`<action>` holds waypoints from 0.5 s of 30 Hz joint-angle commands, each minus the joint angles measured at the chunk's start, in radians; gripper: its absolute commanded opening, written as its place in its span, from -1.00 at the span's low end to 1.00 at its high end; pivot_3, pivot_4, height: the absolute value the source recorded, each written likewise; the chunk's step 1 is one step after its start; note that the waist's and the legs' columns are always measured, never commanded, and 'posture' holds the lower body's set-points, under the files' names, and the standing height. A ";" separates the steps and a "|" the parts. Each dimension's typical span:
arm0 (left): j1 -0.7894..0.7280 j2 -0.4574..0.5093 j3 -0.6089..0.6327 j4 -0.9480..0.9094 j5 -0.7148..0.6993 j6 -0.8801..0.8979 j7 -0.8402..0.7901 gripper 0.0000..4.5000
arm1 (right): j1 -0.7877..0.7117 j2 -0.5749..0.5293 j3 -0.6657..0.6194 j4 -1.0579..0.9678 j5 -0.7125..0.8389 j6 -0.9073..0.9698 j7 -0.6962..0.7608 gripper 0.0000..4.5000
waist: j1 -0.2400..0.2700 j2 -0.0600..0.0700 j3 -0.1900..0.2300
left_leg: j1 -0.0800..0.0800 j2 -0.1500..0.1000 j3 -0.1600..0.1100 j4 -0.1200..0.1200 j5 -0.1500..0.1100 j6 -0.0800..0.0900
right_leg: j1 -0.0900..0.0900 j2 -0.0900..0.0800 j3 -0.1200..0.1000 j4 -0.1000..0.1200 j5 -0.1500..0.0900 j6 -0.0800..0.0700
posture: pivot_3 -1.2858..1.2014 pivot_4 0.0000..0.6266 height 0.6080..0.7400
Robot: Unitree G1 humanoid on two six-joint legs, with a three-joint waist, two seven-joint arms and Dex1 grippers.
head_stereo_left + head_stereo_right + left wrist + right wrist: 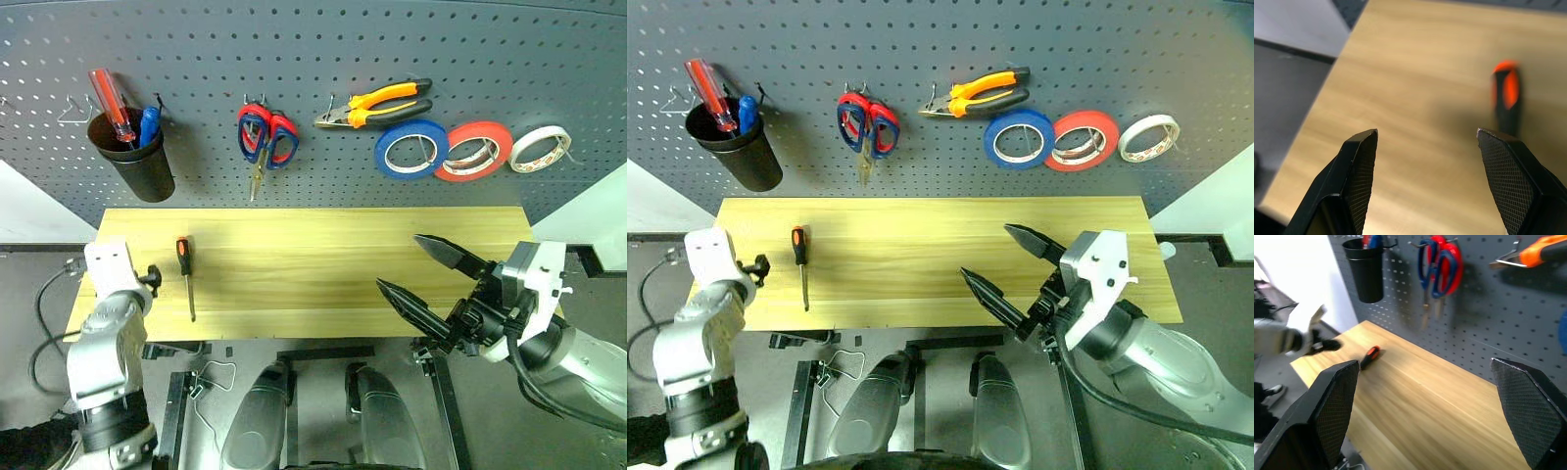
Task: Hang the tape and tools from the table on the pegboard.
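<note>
Your left tool hangs with jaws apart just short of the orange-handled screwdriver near the desk's left edge; close off-centre and the thin shaft rolls away.

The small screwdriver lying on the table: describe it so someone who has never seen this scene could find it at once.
Start at the long light-wood table below the dark pegboard. Near the table's left end, below the black cup hung on the board, lies the screwdriver. It has an orange-and-black handle pointing toward the board and a thin metal shaft. The red and blue screwdrivers stand in the cup.
</note>
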 commanded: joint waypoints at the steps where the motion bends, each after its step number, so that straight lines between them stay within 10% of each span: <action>1: -0.066 0.019 0.003 0.077 -0.018 0.041 -0.009 0.51 | -0.005 -0.009 -0.018 -0.011 0.037 0.000 0.018 1.00 | -0.001 0.000 0.000 | 0.000 0.000 0.000 -0.001 0.000 0.000 | 0.000 0.000 0.000 -0.001 0.001 0.000 | 0.08 0.19 0.57; 15: -0.121 0.003 -0.025 0.279 -0.052 0.019 -0.036 0.51 | 0.017 -0.080 -0.068 -0.031 0.159 0.043 0.007 1.00 | -0.002 -0.002 0.013 | -0.008 -0.002 0.003 -0.004 -0.003 0.004 | -0.009 -0.007 0.001 -0.002 0.002 0.002 | 0.03 0.32 0.57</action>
